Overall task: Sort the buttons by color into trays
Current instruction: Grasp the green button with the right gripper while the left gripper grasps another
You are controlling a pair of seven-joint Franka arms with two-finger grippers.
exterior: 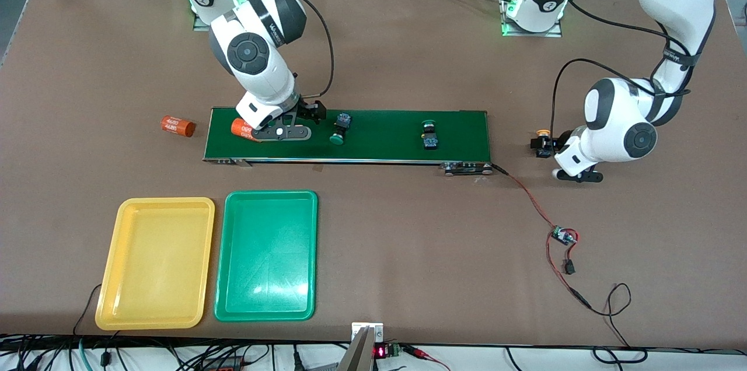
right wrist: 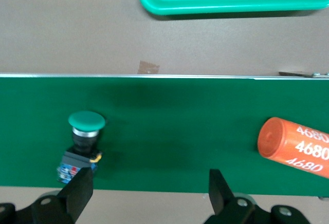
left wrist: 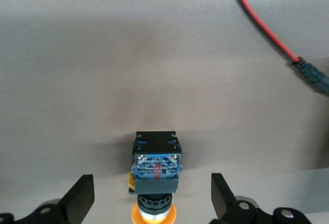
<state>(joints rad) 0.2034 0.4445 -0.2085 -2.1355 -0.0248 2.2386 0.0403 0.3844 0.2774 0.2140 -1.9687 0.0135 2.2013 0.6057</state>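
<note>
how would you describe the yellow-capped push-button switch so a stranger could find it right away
Start at the long dark-green conveyor belt and go off its end toward the left arm's end of the table. On the bare brown table, between the open left gripper's fingers, lies the yellow-capped push-button switch; the other buttons in view are green-capped and sit on the belt.

Yellow tray (exterior: 156,263) — green tray (exterior: 267,255)
</note>
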